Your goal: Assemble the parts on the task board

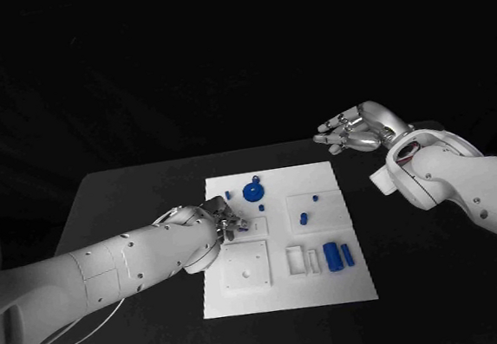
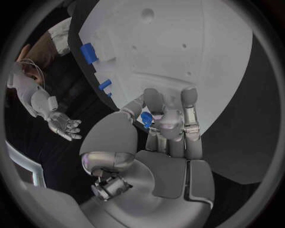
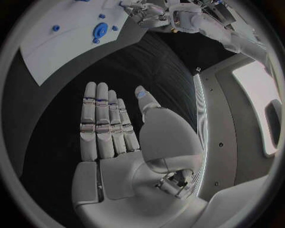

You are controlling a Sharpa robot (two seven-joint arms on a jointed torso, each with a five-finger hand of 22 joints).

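In the head view, the white rectangular task board (image 1: 287,241) lies in the middle of the black table (image 1: 116,209). The silver left hand (image 1: 212,223) rests over the board's left edge, its fingers curled together around a small blue part (image 1: 233,223). Just beyond this hand, further from the robot, a round blue disc-shaped part (image 1: 254,191) lies flat on the board, with a small blue peg (image 1: 260,208) beside it. On the far side of the board from the left hand, two elongated blue cylinder parts (image 1: 340,255) lie side by side next to an upright white frame (image 1: 298,259); their long axes run toward and away from the robot. A raised square white block (image 1: 245,267) sits on the board just beside the left forearm. The silver right hand (image 1: 351,132) is off the board, above the table past the board's far right corner, and holds nothing.

In the left wrist view, the left hand (image 2: 169,123) pinches the small blue part (image 2: 146,118) between thumb and fingertips, just above the white board (image 2: 178,42). Which way the part points I cannot tell. Some blue pieces (image 2: 89,52) stand along the board's edge beyond the thumb.

In the right wrist view, the right hand (image 3: 118,137) is flat and wide, fingers straight and close beside each other, thumb apart, over the black table. Well beyond its fingertips lie the board (image 3: 59,52) and the blue disc (image 3: 99,30).
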